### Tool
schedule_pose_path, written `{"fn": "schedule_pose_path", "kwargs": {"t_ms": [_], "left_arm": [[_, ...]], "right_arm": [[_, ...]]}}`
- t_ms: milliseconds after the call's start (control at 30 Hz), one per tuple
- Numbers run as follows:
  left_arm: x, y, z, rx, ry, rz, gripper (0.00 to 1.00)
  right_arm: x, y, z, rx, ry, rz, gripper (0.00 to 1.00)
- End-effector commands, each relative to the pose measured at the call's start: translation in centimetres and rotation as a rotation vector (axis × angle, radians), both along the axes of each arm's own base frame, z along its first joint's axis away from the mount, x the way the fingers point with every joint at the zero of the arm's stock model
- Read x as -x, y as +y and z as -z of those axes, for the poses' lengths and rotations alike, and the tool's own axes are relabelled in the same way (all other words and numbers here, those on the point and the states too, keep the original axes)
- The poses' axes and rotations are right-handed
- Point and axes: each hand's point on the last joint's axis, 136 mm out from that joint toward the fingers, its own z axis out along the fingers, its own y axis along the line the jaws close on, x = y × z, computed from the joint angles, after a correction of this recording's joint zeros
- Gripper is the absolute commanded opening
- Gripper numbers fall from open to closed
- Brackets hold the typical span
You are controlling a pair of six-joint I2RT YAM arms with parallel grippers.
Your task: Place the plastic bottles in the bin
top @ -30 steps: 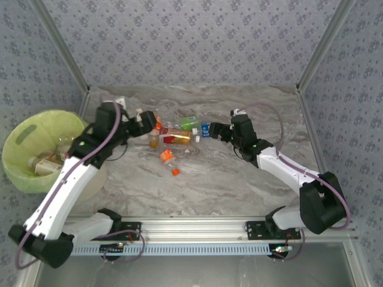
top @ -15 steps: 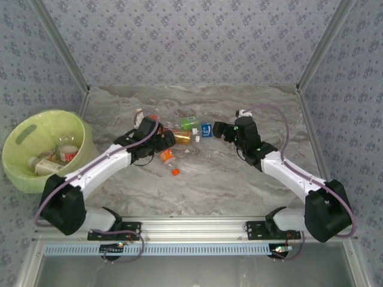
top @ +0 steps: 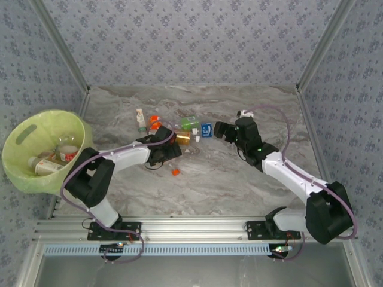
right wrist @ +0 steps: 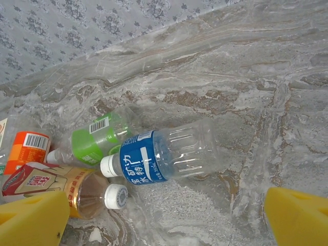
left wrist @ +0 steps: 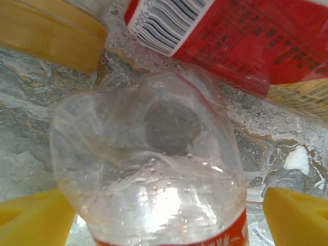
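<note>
Left claw (left wrist: 164, 219) is spread wide, a clear bottle (left wrist: 148, 154) lying right between its fingers, not yet squeezed. Right claw (right wrist: 164, 215) gapes empty, blue-labelled bottle (right wrist: 164, 154) just ahead.

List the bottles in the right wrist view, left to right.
orange-labelled bottle → green-labelled bottle → blue-labelled bottle. The red-labelled bottle lying below spans the first two, so it is left out.
</note>
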Motion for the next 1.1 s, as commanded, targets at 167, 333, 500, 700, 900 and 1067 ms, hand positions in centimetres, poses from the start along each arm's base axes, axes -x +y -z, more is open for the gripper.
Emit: {"fn": "schedule_pose_path", "kwargs": {"t_ms": [167, 333, 500, 700, 900, 1067], "left_arm": [[-0.7, -0.9, -0.8, -0.027, -0.042, 0.044, 0.77], [-0.7, -1.4, -1.3, -0.024, -0.069, 0.084, 0.66], [-0.7, -1.7, -2.0, -0.006, -0.085, 0.109, 0.62], [-0.6, -2.1, -4.7, 0.018, -0.172, 0.184, 0.6], [-0.2, -1.9, -7.8, 0.032, -0.237, 0.217, 0.59], [-0.2, -0.2, -12.0, -0.023, -0.333, 0.216, 0.58]], "right_arm": [[0.3, -0.4, -0.4, 0.003, -0.005, 0.02, 1.0], [0.2, 0.7, -1.4, -0.006, -0.04, -0.033, 1.0], [0.3, 2.3, -2.7, -0.004, -0.095, -0.098, 1.0], [0.3, 3.8, -4.3, -0.022, -0.16, -0.144, 1.0], [0.4, 4.5, -6.1, -0.066, -0.209, -0.179, 1.0], [1.0, 6.0, -7.2, -0.091, -0.227, -0.27, 1.0]]}}
